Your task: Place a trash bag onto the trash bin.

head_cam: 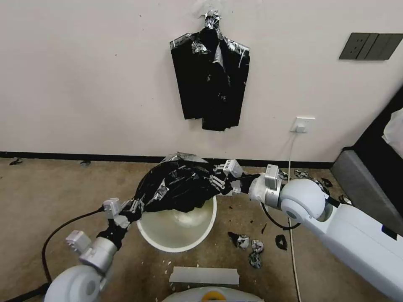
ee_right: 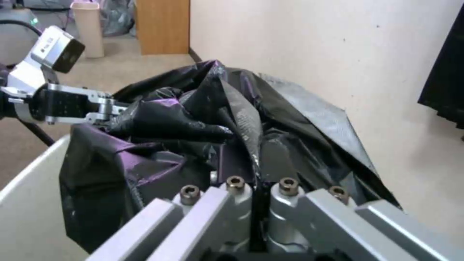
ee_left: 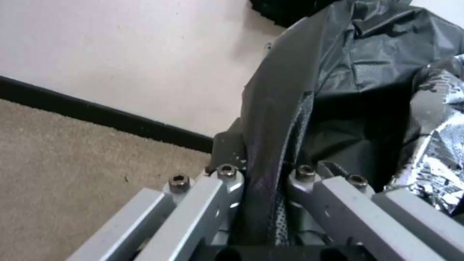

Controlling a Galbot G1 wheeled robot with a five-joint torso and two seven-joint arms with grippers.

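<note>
I have both grippers clamped on the trash bag, which hangs bunched over the far half of the trash bin on the carpet: the left gripper pinches a fold at the bin's left rim, the right gripper another at its far right rim. Behind the bin, 1 flat bundle of black bags hangs on the wall, and torn black scraps lie just right of the bin
</note>
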